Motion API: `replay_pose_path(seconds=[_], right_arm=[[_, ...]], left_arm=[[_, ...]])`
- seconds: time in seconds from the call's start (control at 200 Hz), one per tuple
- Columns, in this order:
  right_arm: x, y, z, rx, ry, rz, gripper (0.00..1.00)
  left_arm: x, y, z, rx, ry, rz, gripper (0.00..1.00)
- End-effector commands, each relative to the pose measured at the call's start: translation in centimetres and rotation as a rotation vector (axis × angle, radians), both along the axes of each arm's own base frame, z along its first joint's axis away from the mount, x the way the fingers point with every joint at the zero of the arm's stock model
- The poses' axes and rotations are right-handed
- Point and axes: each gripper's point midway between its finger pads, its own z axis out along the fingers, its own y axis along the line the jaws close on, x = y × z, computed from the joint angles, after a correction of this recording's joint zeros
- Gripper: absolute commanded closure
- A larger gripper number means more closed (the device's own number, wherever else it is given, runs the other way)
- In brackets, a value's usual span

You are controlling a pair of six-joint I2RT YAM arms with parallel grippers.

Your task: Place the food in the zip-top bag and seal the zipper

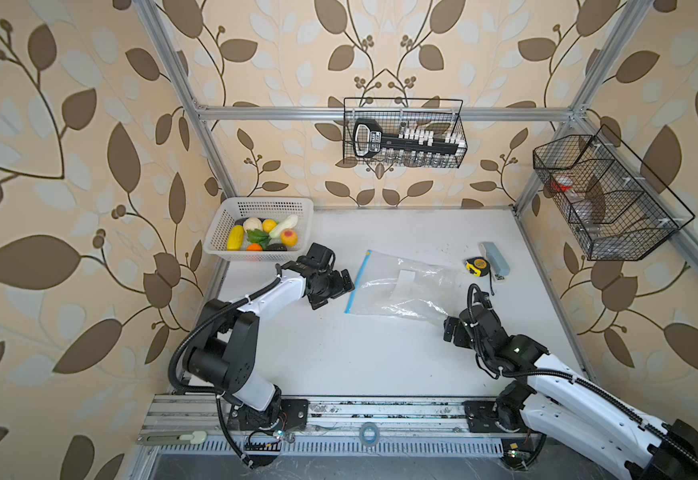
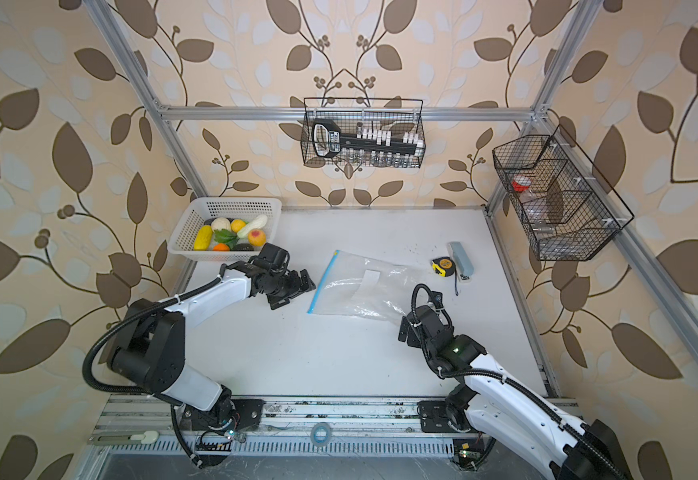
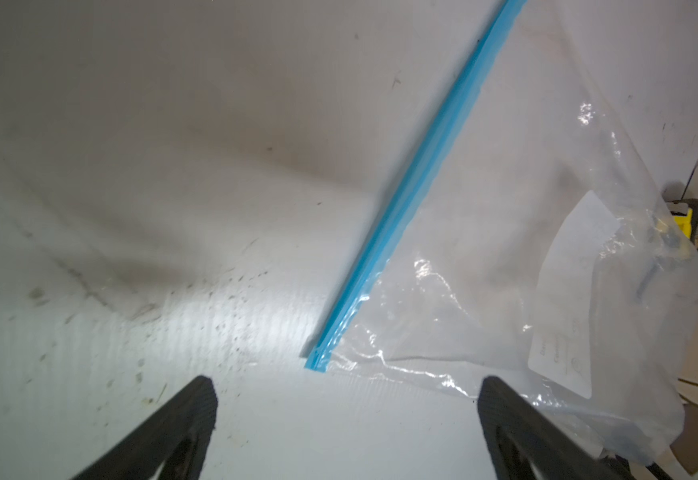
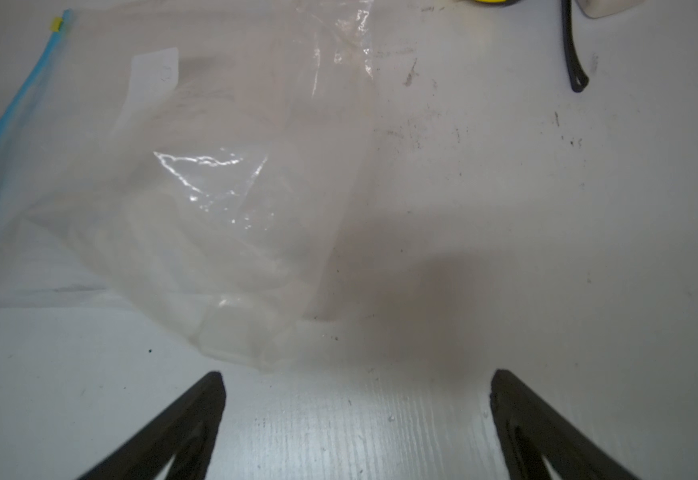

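Zip-top bag (image 1: 401,286) flat at frame centre; left end effector (image 3: 347,388) and right end effector (image 4: 357,382) both spread, empty.

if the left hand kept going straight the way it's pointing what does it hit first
The left hand would most likely meet the near end of the blue zipper on the zip-top bag, lying just ahead of it; how high it hovers is unclear.

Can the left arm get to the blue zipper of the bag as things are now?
Probably yes: the left gripper is open and empty, the zipper lies just ahead of it, and only bare table shows between them.
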Motion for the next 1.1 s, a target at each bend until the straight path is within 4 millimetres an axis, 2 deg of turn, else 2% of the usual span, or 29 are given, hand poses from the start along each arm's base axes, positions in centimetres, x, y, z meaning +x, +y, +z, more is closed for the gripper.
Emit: replay_pose_path(seconds=[0.0,0.13,0.295,0.485,0.64,0.81,1.095], right_arm=[[-0.1,1.0,1.9,0.078,-0.027,0.026,0.0],[0.0,1.5,3.0,0.119,-0.046,0.038,0.01],[0.6,1.6,3.1,0.109,-0.034,0.043,0.0],[2.2,1.6,4.5,0.126,-0.055,0.048,0.0],[3.9,0.9,5.0,0.162,-0.065,0.024,0.0],[5.7,0.6,4.4,0.202,-0.004,0.01,0.0],[8.0,0.4,3.3,0.131,0.039,0.001,0.0]], left_arm=[[2.8,-1.7,0.7,-0.017,-0.051,-0.024,0.01],[4.6,-3.1,0.2,-0.039,-0.07,-0.033,0.02],[6.1,-5.0,-0.7,-0.081,-0.084,-0.066,0.01],[6.9,-5.6,-2.1,-0.073,-0.077,-0.095,0.01],[7.3,-7.0,-2.9,-0.13,-0.065,-0.128,0.07],[5.2,-8.6,-2.9,-0.174,-0.039,-0.168,0.09],[-0.2,-11.4,-3.4,-0.231,-0.028,-0.206,0.1]])
